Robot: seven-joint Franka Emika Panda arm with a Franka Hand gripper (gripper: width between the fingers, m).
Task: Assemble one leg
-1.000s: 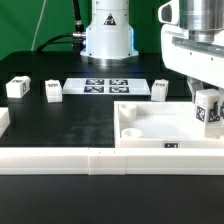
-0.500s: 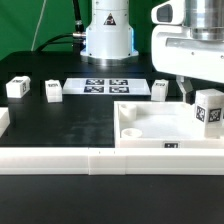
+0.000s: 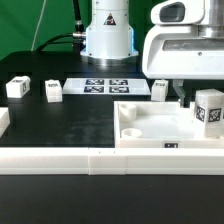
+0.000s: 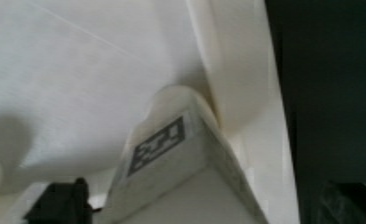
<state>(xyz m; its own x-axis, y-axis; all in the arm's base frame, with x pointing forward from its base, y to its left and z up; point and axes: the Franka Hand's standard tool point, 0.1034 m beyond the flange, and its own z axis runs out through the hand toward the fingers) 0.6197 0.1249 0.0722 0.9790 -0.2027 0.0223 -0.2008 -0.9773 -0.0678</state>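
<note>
A leg (image 3: 208, 108), a small white block with a black-and-white tag, stands upright at the right corner of the large white panel (image 3: 150, 131). My gripper (image 3: 180, 94) hangs open around it, with a finger on either side. In the wrist view the same leg (image 4: 167, 143) lies between the open fingers (image 4: 206, 205), against the panel's raised rim (image 4: 233, 70), and two dark fingertips show. Three more legs (image 3: 17, 87), (image 3: 53, 90), (image 3: 160, 89) stand loose on the black table.
The marker board (image 3: 105, 85) lies flat at the back centre, before the robot base (image 3: 108, 35). A long white rail (image 3: 70, 160) runs along the front edge. A white piece (image 3: 3, 122) sits at the exterior view's left edge.
The gripper has let go of the leg and stayed in about the same place. The leg stays standing on the panel's right corner.
</note>
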